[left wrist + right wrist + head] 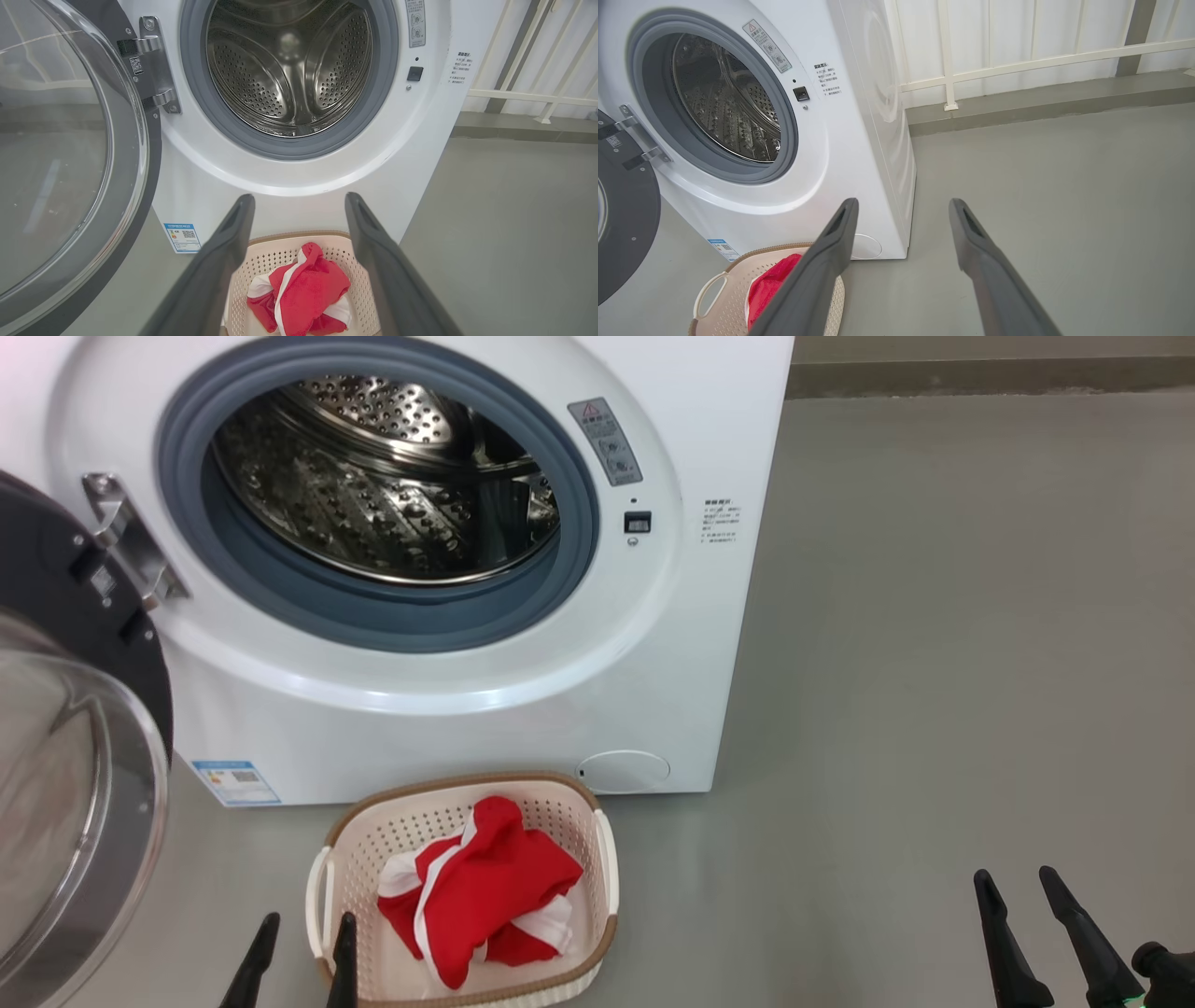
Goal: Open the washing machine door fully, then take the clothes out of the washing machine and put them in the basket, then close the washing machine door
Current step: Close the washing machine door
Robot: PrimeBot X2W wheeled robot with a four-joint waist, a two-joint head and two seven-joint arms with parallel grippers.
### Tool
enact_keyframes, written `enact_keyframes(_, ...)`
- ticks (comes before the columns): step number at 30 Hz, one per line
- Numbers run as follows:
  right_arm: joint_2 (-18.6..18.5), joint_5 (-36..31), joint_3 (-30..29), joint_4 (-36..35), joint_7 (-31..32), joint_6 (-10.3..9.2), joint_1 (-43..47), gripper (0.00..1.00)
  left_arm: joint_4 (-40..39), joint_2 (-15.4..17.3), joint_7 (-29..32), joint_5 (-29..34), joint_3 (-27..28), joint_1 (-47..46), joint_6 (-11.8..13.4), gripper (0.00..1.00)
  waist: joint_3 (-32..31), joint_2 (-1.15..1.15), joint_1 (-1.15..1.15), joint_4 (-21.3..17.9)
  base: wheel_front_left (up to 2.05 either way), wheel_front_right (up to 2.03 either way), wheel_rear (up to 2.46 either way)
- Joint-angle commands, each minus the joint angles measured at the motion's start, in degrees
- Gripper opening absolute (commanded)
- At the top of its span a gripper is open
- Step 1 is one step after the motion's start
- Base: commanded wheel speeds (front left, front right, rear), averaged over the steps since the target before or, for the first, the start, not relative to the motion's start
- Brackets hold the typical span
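The clothes lie heaped in the basket, on the floor just in front of the washer. Behind it the drum looks empty, so I judge unloading done. The door stands swung wide at my left; closing it is what remains. My left gripper is spread wide and empty, near the basket. My right gripper is likewise parted, over the floor well right of the basket, touching nothing.

No wording can be read. On the front of the washing machine, a red warning-triangle sticker is seen at the opening's upper right, and a QR-code label at the lower left corner.
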Motion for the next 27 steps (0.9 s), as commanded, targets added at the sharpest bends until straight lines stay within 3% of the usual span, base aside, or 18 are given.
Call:
enact_keyframes(1,-1.16,-0.45,0.75,-1.35,-0.37,0.36,-0.40,1.00,-1.62,0.64,-0.29,-0.33,1.72,-1.15,0.00,1.00,0.00,0.00,0.00,0.07,-1.47,1.16,0.30)
enact_keyframes(12,-0.86,-0.43,0.60,-1.29,-0.37,0.36,-0.29,1.00,-1.92,0.64,-0.29,-0.21,2.12,-1.16,-0.28,1.00,-0.10,0.00,0.00,0.27,-1.27,1.05,0.22)
enact_keyframes(27,-0.65,-0.51,0.54,-1.36,-0.37,0.36,-0.74,1.00,-1.52,0.64,-0.29,-0.67,0.83,-2.28,0.44,1.00,0.45,0.00,0.00,1.76,-0.10,0.10,0.00)
